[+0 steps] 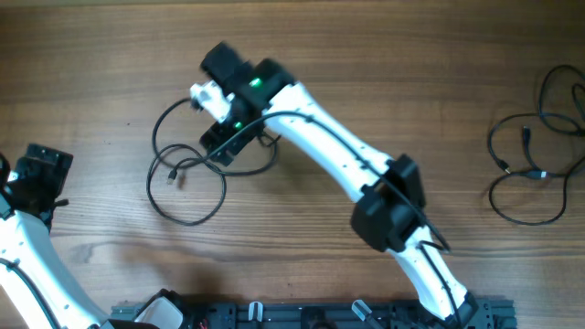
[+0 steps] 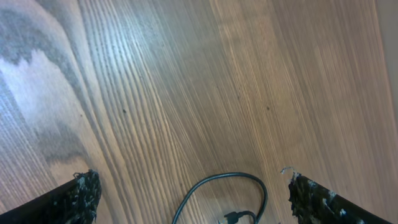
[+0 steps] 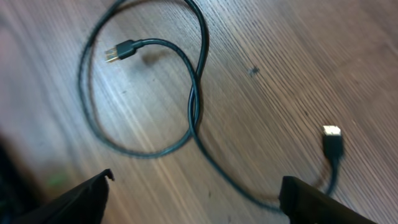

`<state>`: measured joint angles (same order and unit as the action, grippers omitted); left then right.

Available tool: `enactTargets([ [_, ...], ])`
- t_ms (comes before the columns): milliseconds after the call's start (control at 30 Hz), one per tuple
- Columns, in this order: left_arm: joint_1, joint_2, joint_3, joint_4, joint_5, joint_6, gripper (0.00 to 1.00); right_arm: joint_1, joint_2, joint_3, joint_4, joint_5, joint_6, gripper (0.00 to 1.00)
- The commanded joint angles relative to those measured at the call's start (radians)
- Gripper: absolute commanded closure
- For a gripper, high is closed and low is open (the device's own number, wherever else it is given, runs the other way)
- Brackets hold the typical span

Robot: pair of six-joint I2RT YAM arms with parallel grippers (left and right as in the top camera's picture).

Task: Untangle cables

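1. At the lower left of the overhead view, the left claw (image 1: 41, 169) stood wide open and held nothing. In its own wrist view a cord loop and a plug showed at the bottom edge, untouched.
2. Left of centre on the wooden tabletop (image 1: 384, 55), a black USB cable (image 3: 194, 106) lay in loose loops that crossed over themselves, with its two plugs free and apart. It looked thinned out but not yet laid straight. It was one cord, not two running side by side.
3. Just right of those loops, the right claw (image 3: 196, 180) hovered above the cable with its fingers well apart. The cord ran along the tabletop between them, and nothing was gripped.
4. At the far right edge of the overhead view, a second bunch of cables (image 1: 537, 172) sat in overlapping loops, well apart from both arms.
5. By my reading, the task was partly done. The pile had been split into two groups, and each group needed its crossings pulled open.
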<state>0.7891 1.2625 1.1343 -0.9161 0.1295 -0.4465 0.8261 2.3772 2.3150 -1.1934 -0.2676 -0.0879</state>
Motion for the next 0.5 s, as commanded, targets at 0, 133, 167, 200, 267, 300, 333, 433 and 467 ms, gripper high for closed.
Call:
enactTargets([
  [0,0.016,0.0,0.001,0.002,0.008,0.025,0.01,0.04,0.057,0.0,0.049,0.096,0.009,0.16],
  [133,0.016,0.0,0.001,-0.002,0.008,0.024,0.0,0.074,0.097,-0.002,0.114,0.096,0.009,0.31],
  [167,0.016,0.0,0.001,-0.006,0.008,0.024,0.0,0.083,0.103,-0.002,0.127,0.1,0.009,0.32],
  [200,0.016,0.0,0.001,-0.008,0.008,0.024,0.0,0.092,0.113,-0.006,0.137,0.105,0.008,0.34],
  [267,0.016,0.0,0.001,-0.009,0.008,0.024,0.0,0.109,0.123,-0.016,0.146,0.128,0.009,0.38],
  [300,0.016,0.0,0.001,-0.009,0.008,0.024,0.0,0.12,0.136,-0.018,0.148,0.159,0.009,0.39],
  [333,0.016,0.0,0.001,-0.009,0.008,0.024,0.0,0.127,0.146,-0.018,0.148,0.179,0.009,0.4],
  [433,0.016,0.0,0.001,-0.01,0.008,0.024,0.0,0.143,0.175,-0.023,0.156,0.246,0.01,0.43],
  [467,0.016,0.0,0.001,-0.01,0.008,0.024,0.0,0.143,0.18,-0.024,0.16,0.249,0.01,0.44],
])
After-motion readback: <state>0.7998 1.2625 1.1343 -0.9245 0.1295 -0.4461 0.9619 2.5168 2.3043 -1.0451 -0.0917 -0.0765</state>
